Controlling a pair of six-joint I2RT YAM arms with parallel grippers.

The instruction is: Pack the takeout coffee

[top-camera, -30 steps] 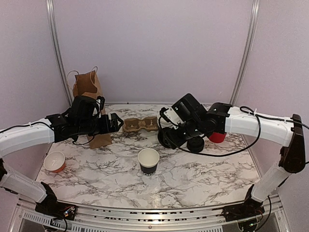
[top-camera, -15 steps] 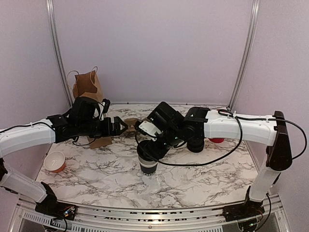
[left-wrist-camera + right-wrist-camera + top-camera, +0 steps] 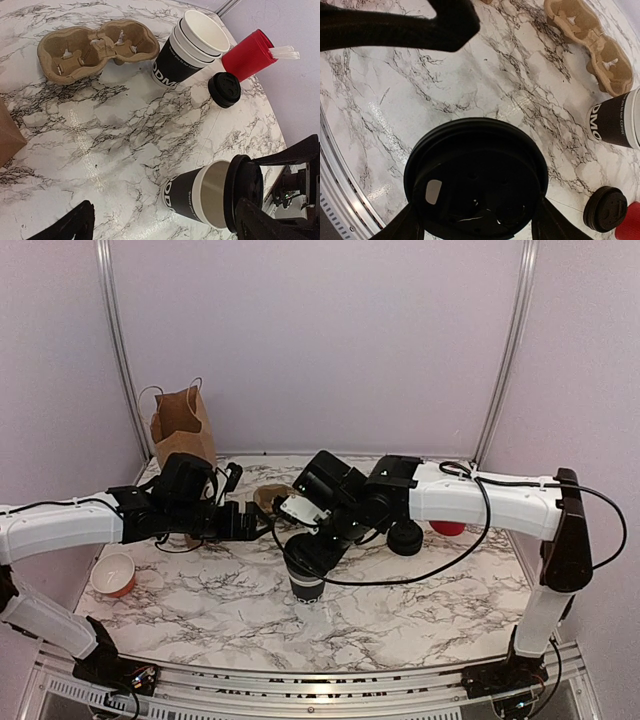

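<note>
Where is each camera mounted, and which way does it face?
Top external: above and behind, looking down on the marble table; left arm and right arm show.
Left wrist: on the left arm, facing the small black paper cup; its open fingers show.
Right wrist: on the right arm, looking down past the round black plastic lid between its fingers.
Both wrist views share the brown pulp cup carrier.

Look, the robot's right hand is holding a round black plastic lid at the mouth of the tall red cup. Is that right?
Not the tall red cup. The right hand holds the round black plastic lid at the mouth of the small black paper cup with white lettering, as the left wrist view shows.
</note>
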